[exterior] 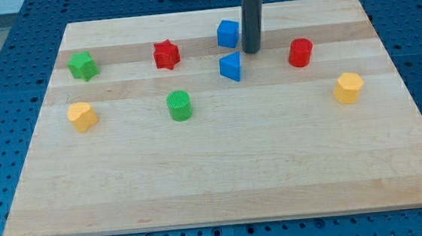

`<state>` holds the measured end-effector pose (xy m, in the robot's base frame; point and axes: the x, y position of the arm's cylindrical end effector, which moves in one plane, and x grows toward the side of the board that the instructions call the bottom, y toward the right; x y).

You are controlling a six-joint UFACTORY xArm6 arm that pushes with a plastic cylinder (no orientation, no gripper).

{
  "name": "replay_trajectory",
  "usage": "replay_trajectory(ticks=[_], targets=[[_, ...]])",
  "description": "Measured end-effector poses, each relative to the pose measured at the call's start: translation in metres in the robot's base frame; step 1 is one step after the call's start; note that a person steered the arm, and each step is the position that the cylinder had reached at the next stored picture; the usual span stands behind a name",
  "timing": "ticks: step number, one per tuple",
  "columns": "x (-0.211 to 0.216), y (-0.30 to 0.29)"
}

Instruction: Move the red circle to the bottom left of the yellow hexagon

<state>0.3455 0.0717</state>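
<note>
Yellow block (81, 117), low left: you could have mistaken it for the yellow hexagon (349, 87). With no pincer fitted, my tip (251, 51) stood just left of the red circle (300, 52); a straight push would likely have overshot.

Your rod (251, 17) comes down from the view's top, standing upright with almost no tilt. It is dark and straight, and its upper part runs nearly to the top of the frame. Your tip (251, 51) is set down at the counter's surface. No other part of your arm shows in this view, save a bit of the light grey mount above the rod, at the top edge.
</note>
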Motion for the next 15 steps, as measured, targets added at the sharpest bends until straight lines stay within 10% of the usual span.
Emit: replay_trajectory(ticks=[2, 15], targets=[[0.051, -0.034], [-0.019, -0.032]])
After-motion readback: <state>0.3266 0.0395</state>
